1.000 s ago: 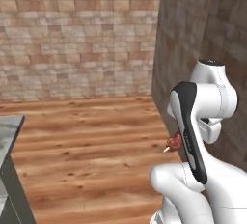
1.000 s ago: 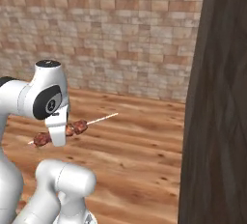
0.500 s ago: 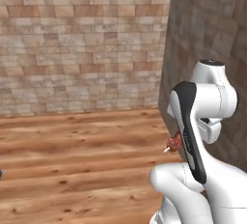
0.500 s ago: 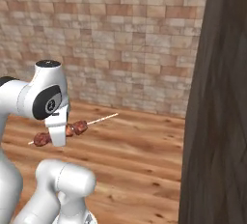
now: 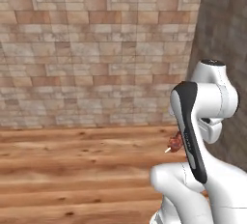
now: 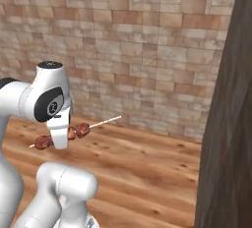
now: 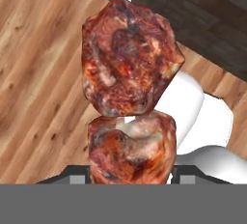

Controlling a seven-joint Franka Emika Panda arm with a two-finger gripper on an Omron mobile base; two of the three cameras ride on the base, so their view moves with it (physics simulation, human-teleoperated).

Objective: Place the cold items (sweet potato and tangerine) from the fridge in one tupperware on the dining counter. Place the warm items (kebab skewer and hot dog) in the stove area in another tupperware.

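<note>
The pincer (image 6: 60,138) grips the kebab skewer (image 6: 74,132) above the wooden floor (image 6: 147,163), so it seems mid-carry with its tupperware drop left.

Kebab skewer (image 6: 74,133) in tool (image 6: 60,141), above wood floor (image 6: 147,168), brick wall (image 6: 138,50) behind.

The white arm (image 5: 202,121) stands in front of a brick wall (image 5: 96,49) and a wooden floor (image 5: 72,170). Beside it, a piece of the kebab skewer (image 5: 174,143) is visible.
</note>
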